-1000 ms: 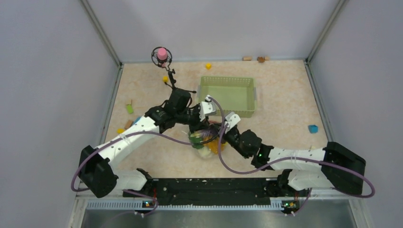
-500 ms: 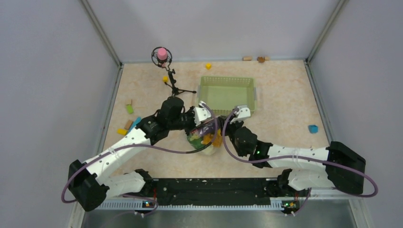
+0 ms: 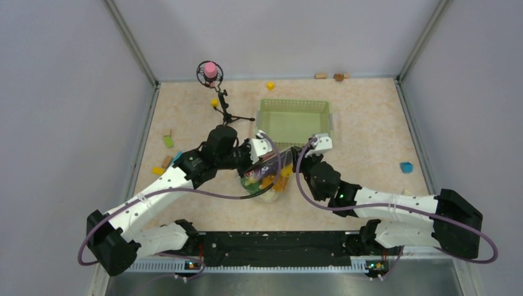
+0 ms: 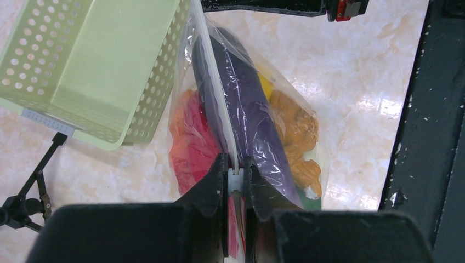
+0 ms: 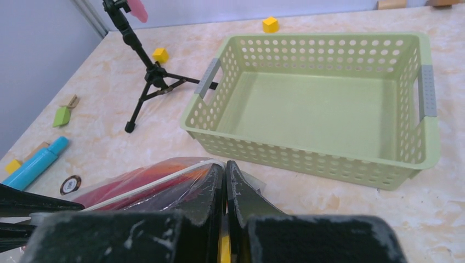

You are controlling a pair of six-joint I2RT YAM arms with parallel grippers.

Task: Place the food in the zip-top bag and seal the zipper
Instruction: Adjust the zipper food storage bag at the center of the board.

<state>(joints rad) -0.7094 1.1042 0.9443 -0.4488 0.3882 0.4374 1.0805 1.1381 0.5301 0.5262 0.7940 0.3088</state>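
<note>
Since the earlier frames, the left gripper [image 4: 234,164] and right gripper [image 5: 225,170] are drawn apart, and the zipper [image 4: 215,93] is stretched between them. Food [image 4: 247,109] is already contained in the bag [image 4: 299,126], which is held just in front of the basket [image 5: 307,159]; only sealing is judged to remain. Both grippers are clamped on the zipper, whose long axis runs from one gripper to the other, with the mouth uppermost.
</note>
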